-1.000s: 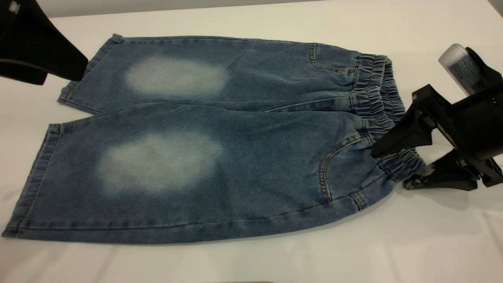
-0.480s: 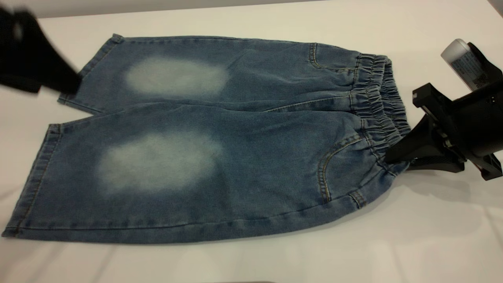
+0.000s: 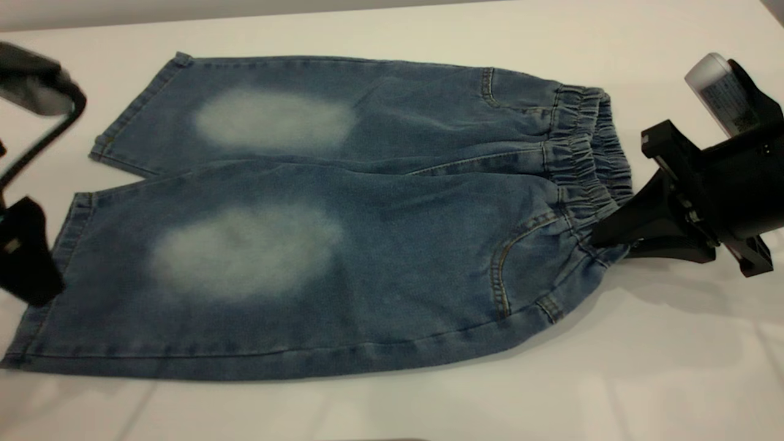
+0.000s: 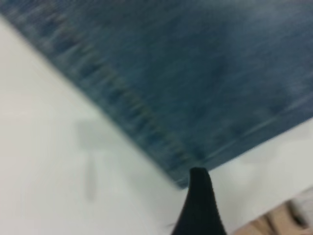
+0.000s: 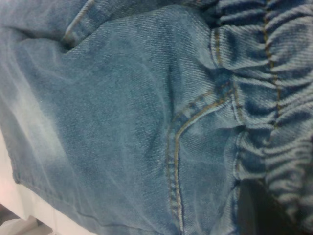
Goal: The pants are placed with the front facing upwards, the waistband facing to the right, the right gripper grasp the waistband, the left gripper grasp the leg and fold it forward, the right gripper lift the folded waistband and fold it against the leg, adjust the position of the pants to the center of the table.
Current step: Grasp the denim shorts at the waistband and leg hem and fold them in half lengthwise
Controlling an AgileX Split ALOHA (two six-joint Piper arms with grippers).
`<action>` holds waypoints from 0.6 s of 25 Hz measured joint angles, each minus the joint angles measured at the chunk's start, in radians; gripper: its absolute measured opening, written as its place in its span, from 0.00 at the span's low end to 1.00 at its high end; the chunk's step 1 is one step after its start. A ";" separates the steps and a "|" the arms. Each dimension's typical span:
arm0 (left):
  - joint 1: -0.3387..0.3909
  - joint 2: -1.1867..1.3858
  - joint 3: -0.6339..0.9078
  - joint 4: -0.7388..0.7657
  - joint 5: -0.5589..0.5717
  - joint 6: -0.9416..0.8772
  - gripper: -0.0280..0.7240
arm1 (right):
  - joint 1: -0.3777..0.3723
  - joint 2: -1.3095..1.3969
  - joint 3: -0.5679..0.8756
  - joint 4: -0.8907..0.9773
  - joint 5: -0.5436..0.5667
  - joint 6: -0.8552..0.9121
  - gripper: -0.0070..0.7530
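The pants (image 3: 318,220) lie flat across the white tabletop (image 3: 612,392), front up. On the near leg's side, the right hand (image 3: 603,242) is pinched on the waistband (image 3: 588,165); the left hand (image 3: 24,251) hovers by the near hem — whether spread or closed, I cannot tell. Farther back lies the other leg. Soft, limp denim likely sags — best gripped at the thick hems.

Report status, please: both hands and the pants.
Right hand shut on waistband. Left hand at near leg hem, grip unclear. Pants flat, unfolded. Nothing blocking.
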 joint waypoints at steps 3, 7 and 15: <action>0.000 0.054 -0.001 0.103 0.016 -0.053 0.71 | 0.000 0.000 0.000 0.000 0.003 -0.016 0.06; 0.000 0.102 -0.001 0.136 0.019 -0.063 0.71 | 0.000 0.000 0.000 0.000 0.004 -0.036 0.06; 0.000 0.192 -0.001 0.155 -0.044 -0.080 0.71 | 0.000 0.000 0.000 0.000 0.004 -0.043 0.06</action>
